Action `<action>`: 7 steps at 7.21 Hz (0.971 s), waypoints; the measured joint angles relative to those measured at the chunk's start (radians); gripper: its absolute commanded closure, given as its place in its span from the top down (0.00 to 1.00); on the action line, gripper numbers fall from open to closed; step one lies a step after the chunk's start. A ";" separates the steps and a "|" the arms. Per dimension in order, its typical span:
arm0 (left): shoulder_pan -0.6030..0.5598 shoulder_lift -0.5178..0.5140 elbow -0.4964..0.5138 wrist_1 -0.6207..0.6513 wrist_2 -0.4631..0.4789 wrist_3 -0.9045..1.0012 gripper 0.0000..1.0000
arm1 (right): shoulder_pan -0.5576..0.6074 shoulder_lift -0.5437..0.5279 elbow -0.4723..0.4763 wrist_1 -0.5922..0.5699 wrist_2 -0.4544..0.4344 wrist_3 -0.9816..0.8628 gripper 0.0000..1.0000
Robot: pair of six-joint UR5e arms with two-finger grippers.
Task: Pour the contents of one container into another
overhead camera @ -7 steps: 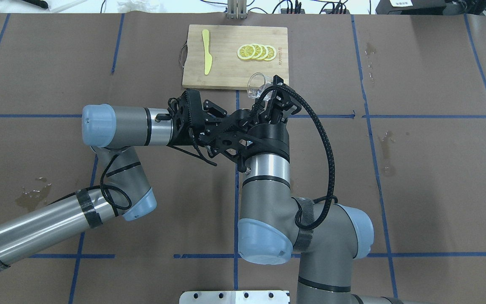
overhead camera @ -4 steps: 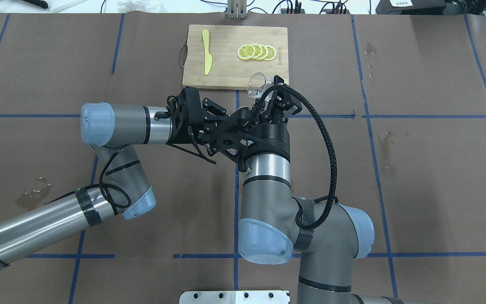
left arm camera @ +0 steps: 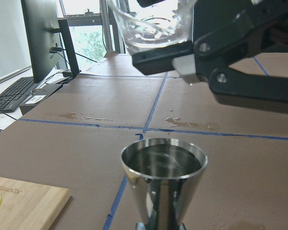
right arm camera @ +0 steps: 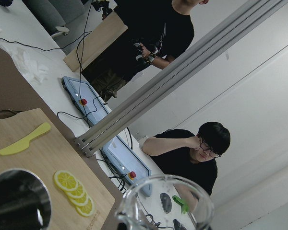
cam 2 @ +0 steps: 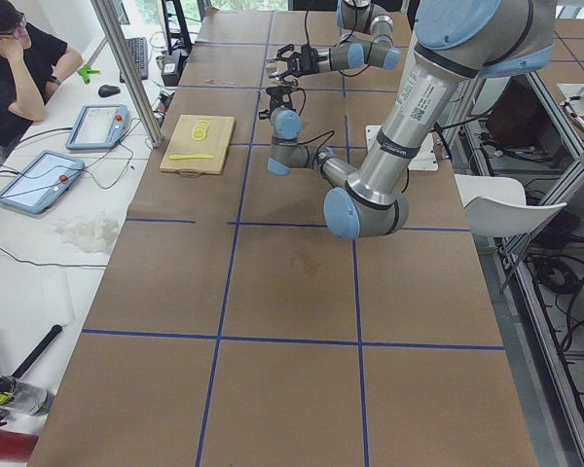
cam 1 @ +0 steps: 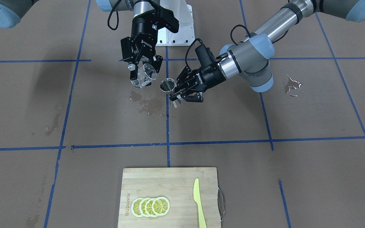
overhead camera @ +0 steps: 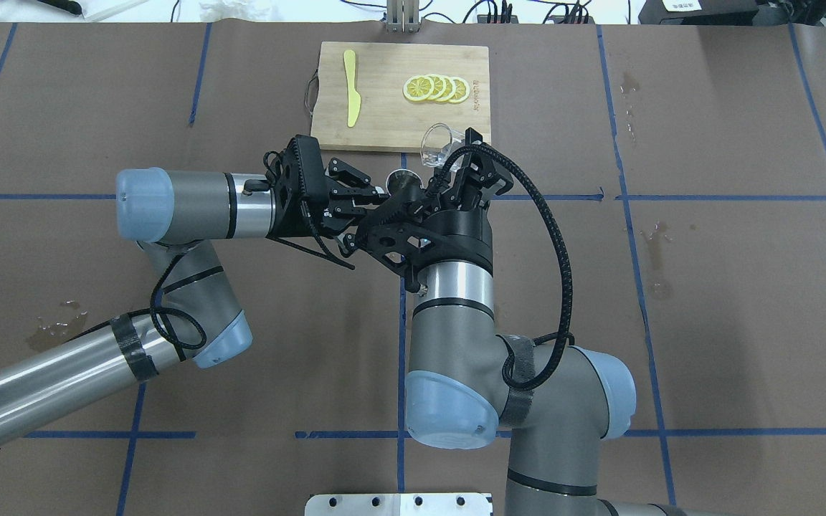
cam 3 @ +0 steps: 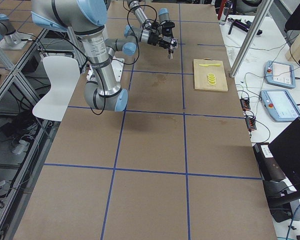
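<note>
The clear glass tumbler [cam 1: 143, 78] hangs tilted above the table with my right gripper [cam 1: 144, 71] shut on it, its mouth leaning toward the jigger. The steel hourglass jigger [cam 1: 168, 85] stands upright in the air just beside it, and my left gripper [cam 1: 176, 94] is shut on its waist. From overhead the tumbler [overhead camera: 437, 142] is just past the right gripper [overhead camera: 454, 155], and the jigger [overhead camera: 403, 179] sits at the tip of the left gripper [overhead camera: 383, 193]. In the left wrist view the jigger's rim [left arm camera: 164, 158] lies below and in front of the tumbler [left arm camera: 151, 26]. Whether either holds liquid I cannot tell.
A wooden cutting board [overhead camera: 384, 125] with lemon slices [overhead camera: 436, 89] and a yellow knife [overhead camera: 350, 87] lies at the far side. Wet patches [cam 1: 147, 106] mark the brown table under the two grippers. People sit at a side bench [cam 2: 39, 195] with tablets.
My left arm has shifted slightly toward the view's left with the jigger, which now shows beside the right wrist. The right arm and tumbler have stayed in place.
</note>
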 measured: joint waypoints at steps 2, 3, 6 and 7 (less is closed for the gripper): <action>-0.015 0.063 -0.075 -0.005 -0.001 -0.045 0.00 | 0.000 -0.001 0.001 0.000 0.000 0.000 0.00; -0.027 0.105 -0.112 -0.007 0.000 -0.055 0.00 | 0.000 -0.002 0.001 0.001 0.000 0.000 0.00; -0.059 0.264 -0.241 -0.015 0.053 -0.118 0.00 | 0.000 -0.007 0.006 0.002 0.000 0.001 0.00; -0.061 0.326 -0.284 -0.028 0.098 -0.131 0.00 | 0.000 -0.007 0.007 0.002 0.000 0.000 0.00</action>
